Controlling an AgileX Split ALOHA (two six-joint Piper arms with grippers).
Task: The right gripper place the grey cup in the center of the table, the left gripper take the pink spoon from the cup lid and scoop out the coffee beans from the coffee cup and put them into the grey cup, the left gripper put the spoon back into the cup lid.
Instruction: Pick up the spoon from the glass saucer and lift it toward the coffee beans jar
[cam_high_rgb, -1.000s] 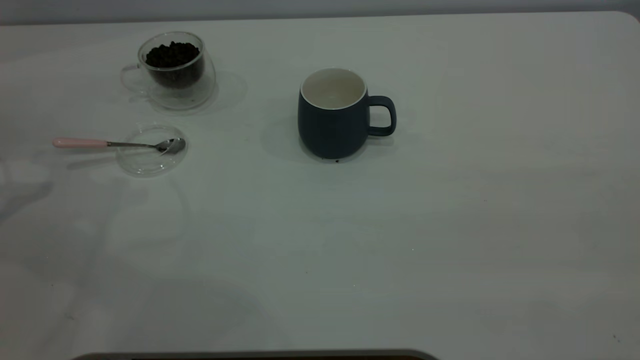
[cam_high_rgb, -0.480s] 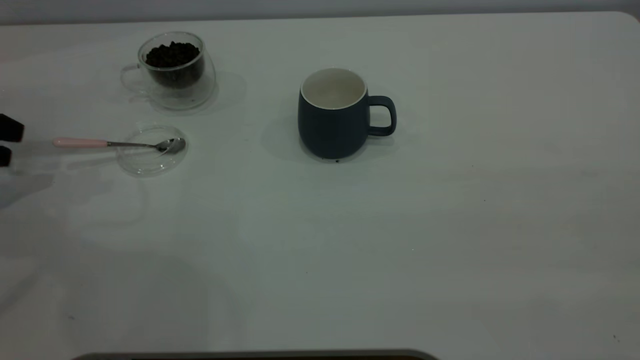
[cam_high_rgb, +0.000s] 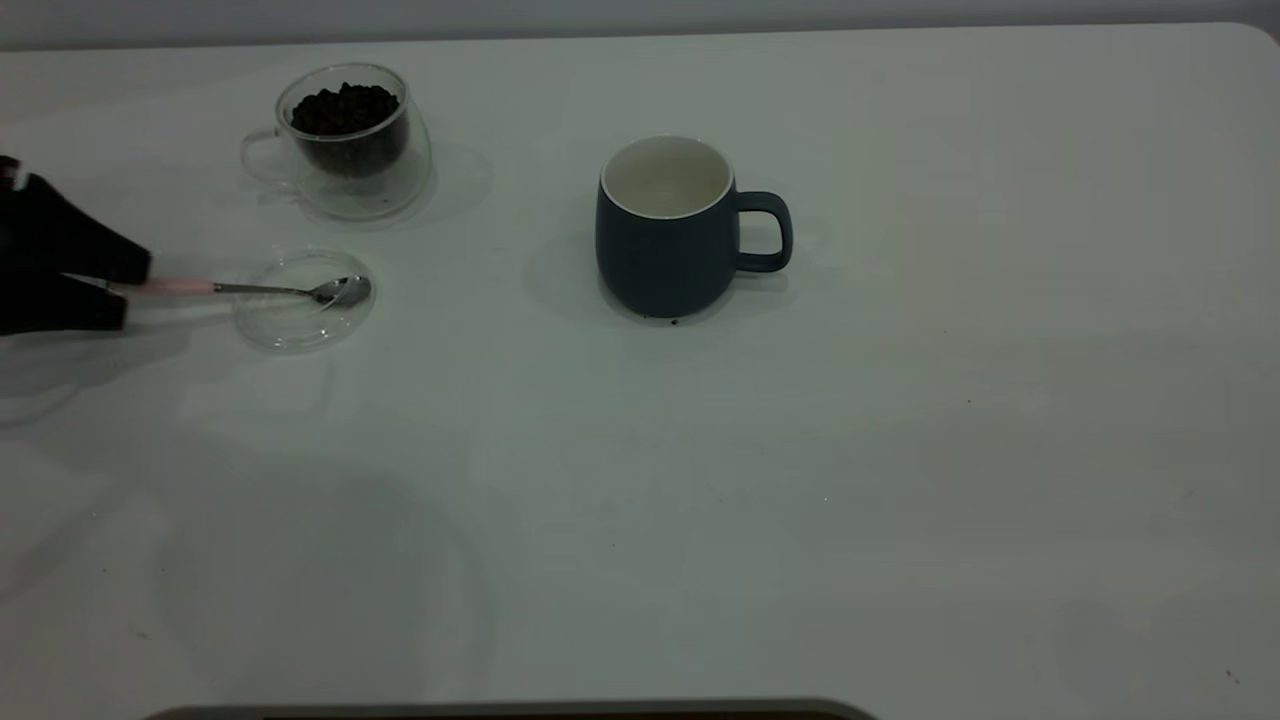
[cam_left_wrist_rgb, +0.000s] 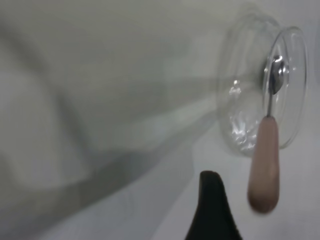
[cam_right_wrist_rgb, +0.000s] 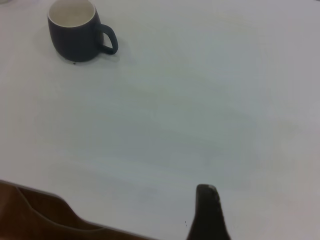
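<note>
Exterior view first: we see the left end effector (cam_high_rgb: 130, 290) reaching in low from the left edge of the white surface (cam_high_rgb: 640, 500), its two black fingers (cam_high_rgb: 120, 265) spread apart, one on each side of the handle end of the pink spoon (cam_high_rgb: 250, 289). We cannot tell whether they touch it. The spoon's metal bowl rests on the cup lid (cam_high_rgb: 303, 300), and its handle sticks out over the surface. Behind the lid stands the coffee cup (cam_high_rgb: 345, 140), heaped with coffee beans (cam_high_rgb: 345, 108). The grey cup (cam_high_rgb: 668, 228) sits upright near the middle, handle pointing right.

Our left wrist view shows only one fingertip (cam_left_wrist_rgb: 212, 200), just beside the pink handle. Our right wrist view looks across at the grey cup from well away, with one dark finger (cam_right_wrist_rgb: 207, 210) in frame; we cannot tell the right end effector's state.
</note>
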